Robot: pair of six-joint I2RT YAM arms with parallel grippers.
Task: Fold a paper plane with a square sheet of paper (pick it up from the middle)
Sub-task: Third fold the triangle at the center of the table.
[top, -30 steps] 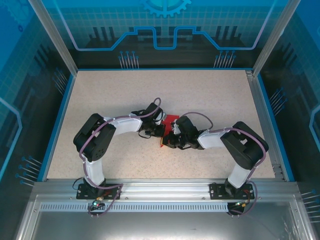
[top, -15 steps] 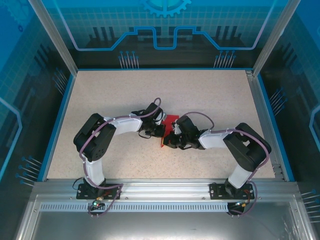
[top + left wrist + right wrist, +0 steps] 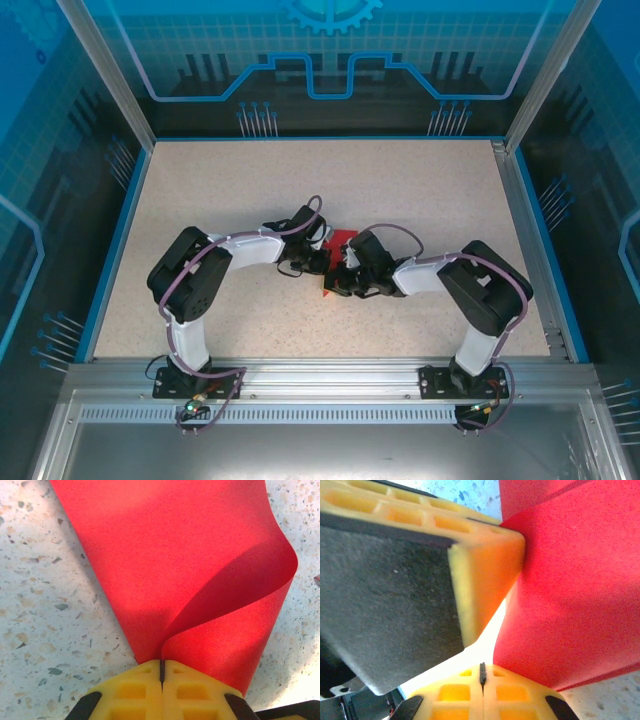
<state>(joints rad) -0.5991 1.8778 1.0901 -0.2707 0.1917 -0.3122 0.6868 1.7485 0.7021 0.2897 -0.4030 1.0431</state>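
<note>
Left wrist view: the left gripper (image 3: 161, 672) is closed, its two yellow fingertips pressed together with the square sheet of paper (image 3: 170, 555) pinched in the seam between them. From that pinch the red sheet rises and fans out; one flap curls over in a soft, open bend on one side, while the rest spreads flat toward the speckled desk (image 3: 45, 605). The bend is rounded, with no sharp crease in it.

In the right wrist view the right gripper (image 3: 482, 677) is closed too, but no paper comes out of its seam; the red sheet runs just beside one of its fingertips, and whether it touches there I cannot tell. A broad yellow-and-grey finger (image 3: 395, 580), apparently the left gripper's, crowds in close above it.

From the top, both grippers meet over the sheet about midway between the left and right edges of the desk, somewhat nearer the near edge than the far one, with red showing beyond and below them.

I judge this to be an early fold in hand: a flap is lifted and being turned over, and nothing like a dart shape shows. The next move likely calls for carrying the pinched flap across until its edges line up, then pressing the bend flat into a crease, with the closed right gripper well placed to hold or press the sheet.
</note>
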